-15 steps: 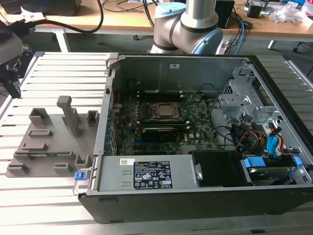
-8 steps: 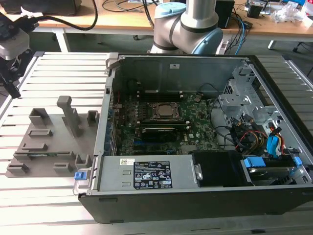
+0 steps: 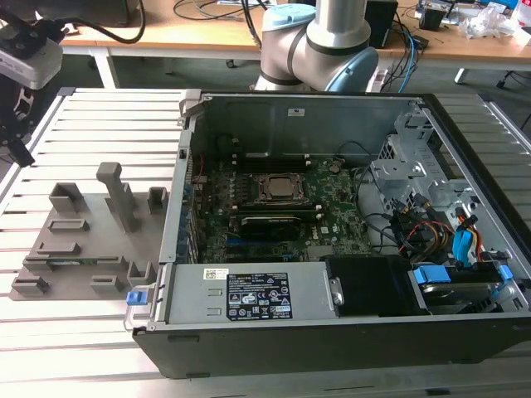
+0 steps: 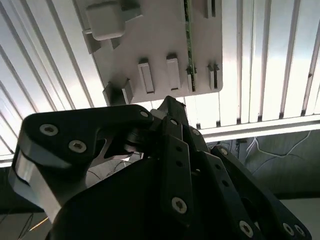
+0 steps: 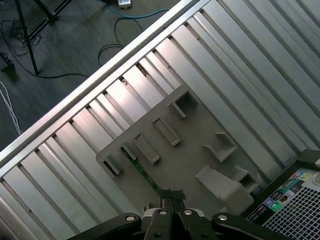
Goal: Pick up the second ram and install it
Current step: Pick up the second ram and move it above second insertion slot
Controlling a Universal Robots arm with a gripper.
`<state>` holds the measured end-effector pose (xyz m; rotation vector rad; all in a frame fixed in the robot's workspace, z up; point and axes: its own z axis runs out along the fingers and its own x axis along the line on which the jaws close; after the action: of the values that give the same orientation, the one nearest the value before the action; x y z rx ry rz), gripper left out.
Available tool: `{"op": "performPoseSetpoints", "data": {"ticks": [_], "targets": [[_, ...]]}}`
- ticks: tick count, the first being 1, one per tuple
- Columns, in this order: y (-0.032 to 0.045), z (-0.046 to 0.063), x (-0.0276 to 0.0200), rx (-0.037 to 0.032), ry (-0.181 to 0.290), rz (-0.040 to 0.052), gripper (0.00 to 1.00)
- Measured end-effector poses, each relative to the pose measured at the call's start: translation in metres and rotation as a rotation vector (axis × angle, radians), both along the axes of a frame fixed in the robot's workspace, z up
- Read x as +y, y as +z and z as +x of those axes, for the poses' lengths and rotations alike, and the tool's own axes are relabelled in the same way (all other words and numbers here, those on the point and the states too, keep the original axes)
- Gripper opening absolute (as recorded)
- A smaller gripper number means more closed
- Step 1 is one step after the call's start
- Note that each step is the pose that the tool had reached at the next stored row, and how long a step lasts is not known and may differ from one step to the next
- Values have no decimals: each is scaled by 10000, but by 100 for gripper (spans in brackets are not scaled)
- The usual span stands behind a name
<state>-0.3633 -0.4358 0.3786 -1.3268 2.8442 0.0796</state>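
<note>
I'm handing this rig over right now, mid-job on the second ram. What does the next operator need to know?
Gripper: shut and empty, hanging above the grey holder tray.
Second ram: on edge in a tray slot, not gripped. The tray lies on the table beside the open computer case, on the exterior view's left.
Done: nothing of this step yet.
Left: the pick-up and the install on the motherboard.
</note>
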Motion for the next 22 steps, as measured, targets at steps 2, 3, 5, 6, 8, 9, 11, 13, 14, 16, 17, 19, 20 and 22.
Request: {"op": "performPoseSetpoints", "data": {"ticks": [2, 3, 5, 6, 8, 9, 11, 13, 14, 16, 17, 19, 20, 22], "targets": [[0, 0, 0, 0, 327, 0, 11], [0, 0, 0, -1, 435, 0, 11], [0, 0, 0, -1, 865, 0, 11], [0, 0, 0, 0, 999, 0, 11], [0, 0, 0, 0, 1232, 1, 11], [0, 0, 0, 0, 1323, 0, 11], [0, 0, 0, 0, 1551, 0, 11], [0, 0, 0, 0, 1942, 0, 11], [0, 0, 0, 0, 2151, 0, 11], [0, 0, 0, 0, 2508, 0, 11], [0, 0, 0, 0, 2590, 0, 11], [0, 0, 0, 0, 2911, 1, 11], [0, 0, 0, 0, 3007, 0, 11], [0, 0, 0, 0, 3355, -1, 11]]}}
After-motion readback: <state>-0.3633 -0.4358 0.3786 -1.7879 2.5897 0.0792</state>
